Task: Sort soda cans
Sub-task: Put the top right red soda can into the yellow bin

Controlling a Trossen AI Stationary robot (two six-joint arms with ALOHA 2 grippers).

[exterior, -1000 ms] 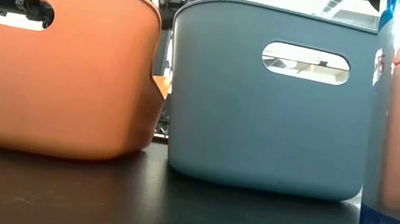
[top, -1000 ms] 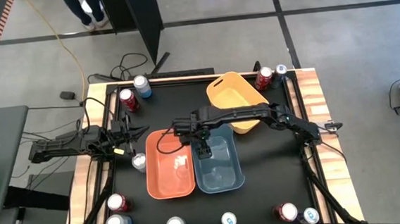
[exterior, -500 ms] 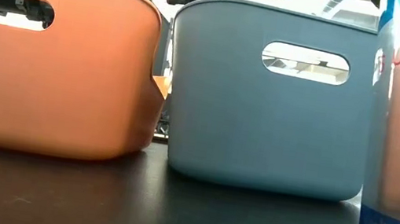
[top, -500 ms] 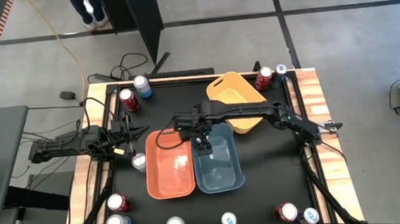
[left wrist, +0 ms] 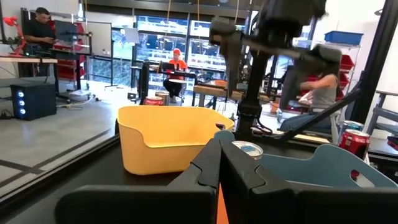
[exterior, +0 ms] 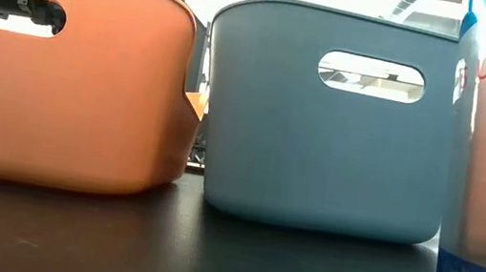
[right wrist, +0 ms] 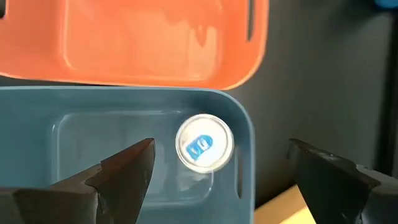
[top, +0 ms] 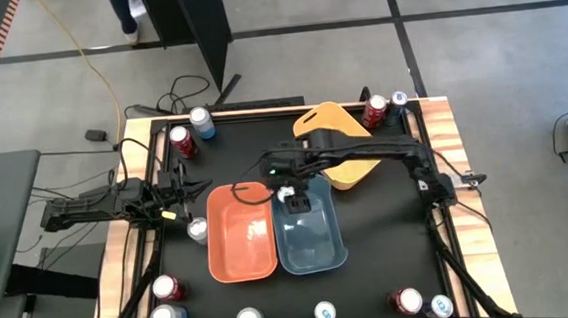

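The right claw (top: 288,191) hangs spread wide over the far end of the blue bin (top: 311,239), holding nothing. Under it, a blue can (right wrist: 204,143) stands upright in the bin's corner nearest the orange bin (top: 240,234). A second ago the claw sat lower in the bin; now it has lifted and drawn back toward the yellow bin (top: 338,140), and in the low view only a tip of the arm shows above the blue rim.

The left claw (top: 178,191) is clenched on nothing, parked at the table's left edge, unmoved, a silver can (top: 197,228) near it.

The other cans have not shifted: they stand along the near edge and in the two far corners.
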